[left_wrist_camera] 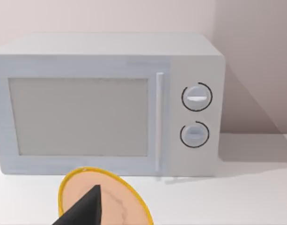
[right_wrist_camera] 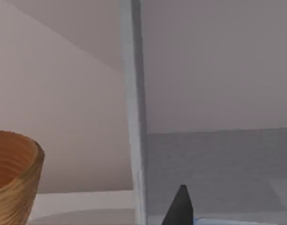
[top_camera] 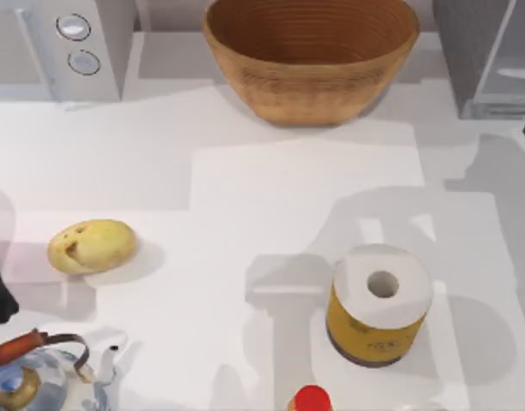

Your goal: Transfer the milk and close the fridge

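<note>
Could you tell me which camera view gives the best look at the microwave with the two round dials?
The left wrist view: the microwave faces it squarely, with door, handle and both dials visible. The top view catches its dial corner at the table's back left.

White table (top_camera: 271,197), soft grey shadows across it. Pale pinkish-beige wall (left_wrist_camera: 255,56) behind. Light-grey microwave (left_wrist_camera: 110,103), two round dials, at table's back left. Woven basket (top_camera: 312,56) back centre.

We are finding no legible text, small dark marks on the yellow-wrapped white paper roll (top_camera: 378,318) staying unreadable
</note>
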